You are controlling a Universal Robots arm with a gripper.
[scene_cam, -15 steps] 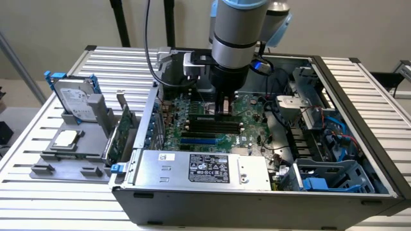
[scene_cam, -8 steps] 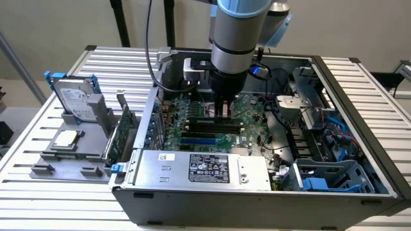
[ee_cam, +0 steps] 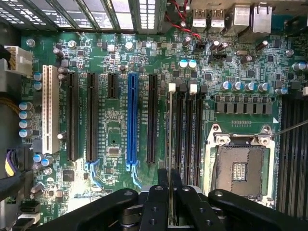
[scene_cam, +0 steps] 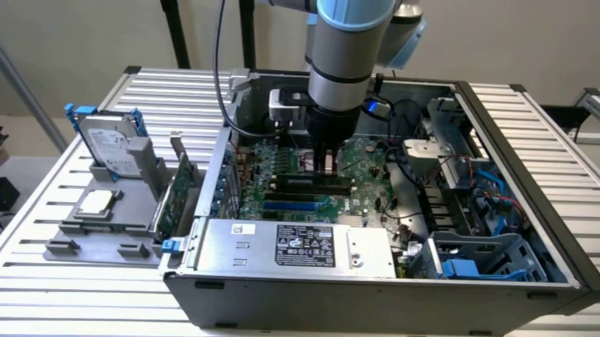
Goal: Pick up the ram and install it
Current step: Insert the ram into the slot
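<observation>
In the wrist view the ram (ee_cam: 170, 130) shows edge-on as a thin green strip running along the first of the black memory slots (ee_cam: 187, 125). Its middle sits between the fingers of my gripper (ee_cam: 169, 182), which is shut on it. In the exterior view the gripper (scene_cam: 327, 167) points straight down inside the open computer case, just over the black memory slots (scene_cam: 314, 184) in the middle of the motherboard. I cannot tell whether the stick touches the slot or hangs just above it.
The empty processor socket (ee_cam: 238, 171) lies beside the slots, and a blue expansion slot (ee_cam: 132, 120) on their other side. The power supply (scene_cam: 281, 246) fills the case front. On a grey holder (scene_cam: 94, 242) outside the case stand a hard drive (scene_cam: 108, 144), an expansion card (scene_cam: 178, 193) and a processor chip (scene_cam: 97, 202).
</observation>
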